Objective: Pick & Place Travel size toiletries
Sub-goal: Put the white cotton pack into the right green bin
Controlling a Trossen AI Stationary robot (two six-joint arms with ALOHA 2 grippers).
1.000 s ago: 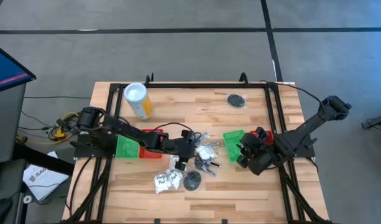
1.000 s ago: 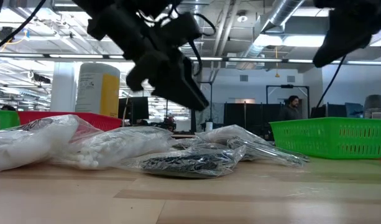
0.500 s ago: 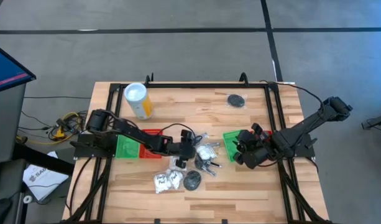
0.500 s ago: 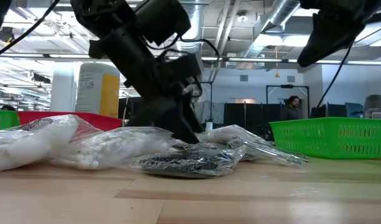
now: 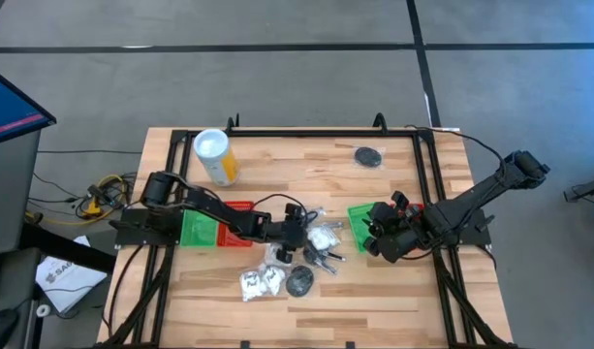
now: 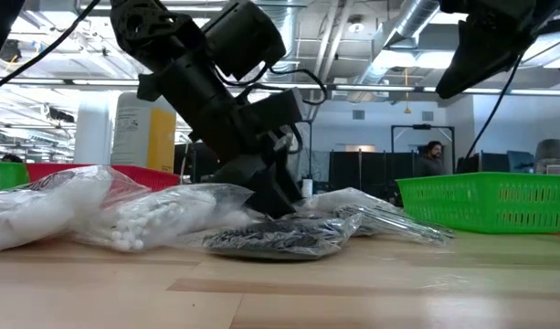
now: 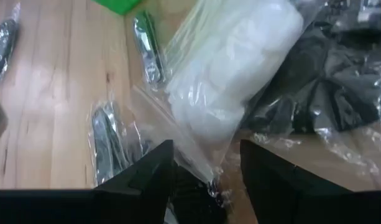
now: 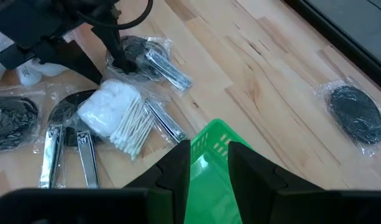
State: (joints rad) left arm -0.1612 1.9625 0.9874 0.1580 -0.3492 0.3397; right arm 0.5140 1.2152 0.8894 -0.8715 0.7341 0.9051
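The travel size toiletries lie in clear bags mid-table: white cotton (image 7: pixel 234 68), cotton swabs (image 8: pixel 131 130), silvery clippers (image 8: pixel 84 155), a black disc (image 5: pixel 299 281) and a swab bag (image 5: pixel 263 281). One more black disc (image 5: pixel 369 155) lies alone near the far edge. My left gripper (image 5: pixel 289 247) is open and low on the pile (image 6: pixel 275 196), its fingers on either side of the cotton bag's corner. My right gripper (image 5: pixel 372 236) hangs open and high (image 6: pixel 485 55) over a green tray (image 8: pixel 209 180), with nothing in it. My left gripper (image 7: pixel 206 149) comes at the pile slanting down from the table's left. Its open fingers stand on either side of the clear cotton bag's corner (image 7: pixel 202 169), which lies on the table. Whether the fingers touch the bag, I cannot tell.
A yellow cylinder with a white top (image 5: pixel 216 157) stands at the far left. A green tray (image 5: pixel 195 228) and a red tray (image 5: pixel 236 231) sit under the left arm. Another red tray (image 5: pixel 413 208) sits beside the right green tray. Bare wood lies along the near edge.
My left gripper has come down from above the pile onto it, tipping a little steeper, and stays open. The bags beside its fingers have shifted slightly.
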